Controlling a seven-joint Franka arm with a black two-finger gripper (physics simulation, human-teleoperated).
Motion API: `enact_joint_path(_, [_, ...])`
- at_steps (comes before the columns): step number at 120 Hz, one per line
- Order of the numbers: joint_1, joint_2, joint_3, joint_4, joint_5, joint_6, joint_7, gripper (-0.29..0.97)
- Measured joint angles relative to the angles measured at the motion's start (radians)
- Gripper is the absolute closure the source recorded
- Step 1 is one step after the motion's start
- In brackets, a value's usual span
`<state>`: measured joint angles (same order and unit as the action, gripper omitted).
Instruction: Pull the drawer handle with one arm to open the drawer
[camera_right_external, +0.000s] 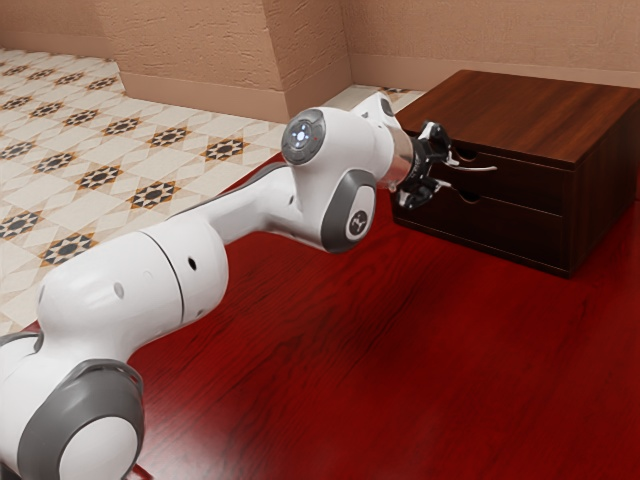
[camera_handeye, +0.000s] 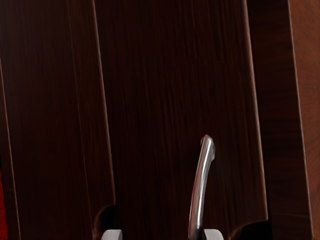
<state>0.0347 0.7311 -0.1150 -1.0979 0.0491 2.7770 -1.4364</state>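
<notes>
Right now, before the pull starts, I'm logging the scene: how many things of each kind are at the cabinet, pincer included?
Cabinet: 1
Drawer fronts: 2
Metal handle: 1
Pincer: 1
Total: 5

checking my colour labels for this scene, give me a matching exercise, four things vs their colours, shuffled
Things:
1. handle
2. cabinet
3. arm
4. table

Colours:
a. white
b. red
c. silver
d. dark brown

Pairs: 1-c, 2-d, 3-a, 4-b
</notes>
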Motion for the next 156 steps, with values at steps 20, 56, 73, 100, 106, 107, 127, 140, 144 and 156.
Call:
enact_joint_path(20, [-0.004, -0.008, 0.002, -0.011, -0.009, -0.002, -0.011, 0.60])
enact_joint_path(56, [-0.012, -0.065, 0.012, -0.090, -0.046, -0.003, -0.025, 0.64])
enact_joint_path(73, [-0.020, -0.133, 0.036, -0.170, -0.048, -0.002, -0.033, 0.66])
enact_joint_path(100, [-0.027, -0.142, 0.038, -0.192, -0.062, -0.002, -0.045, 0.59])
enact_joint_path(106, [-0.028, -0.146, 0.038, -0.204, -0.065, -0.003, -0.050, 0.59])
enact_joint_path(107, [-0.027, -0.148, 0.038, -0.207, -0.066, -0.003, -0.051, 0.59])
enact_joint_path(127, [-0.037, -0.186, 0.049, -0.256, -0.070, -0.003, -0.068, 0.62])
enact_joint_path(140, [-0.047, -0.219, 0.064, -0.297, -0.073, -0.003, -0.080, 0.63])
enact_joint_path(144, [-0.048, -0.229, 0.065, -0.312, -0.074, -0.003, -0.083, 0.64])
enact_joint_path(156, [-0.049, -0.267, 0.075, -0.361, -0.075, -0.003, -0.095, 0.64])
